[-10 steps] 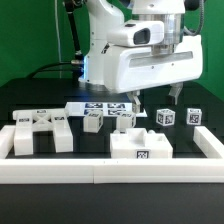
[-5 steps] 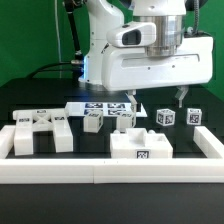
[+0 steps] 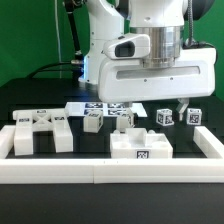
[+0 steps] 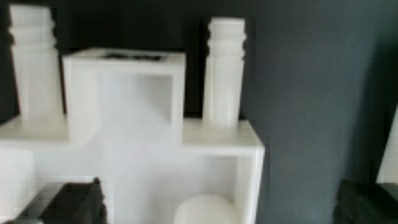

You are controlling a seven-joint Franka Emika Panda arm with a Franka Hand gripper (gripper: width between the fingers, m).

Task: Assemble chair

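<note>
Presently: pincer (image 3: 157,106), spread apart, above small tagged chair block (image 3: 165,117), right of frame centre; should straddle it evenly before closing.

Arm (image 3: 150,40): upper links cut off by the exterior view's edge.
Marker board (image 3: 85,107): a small part hidden behind the gripper (image 3: 158,104).
Tags on loose blocks (image 3: 165,117): too small to read.
Border rail (image 3: 110,172): both ends run out of frame.
Chair part (image 4: 134,150): wrist view blurred; body cropped at two edges; its tag unreadable.
Finger (image 4: 71,200): only a dark tip shows, cropped.
Grey shape (image 4: 386,170): cropped, unidentifiable.
</note>
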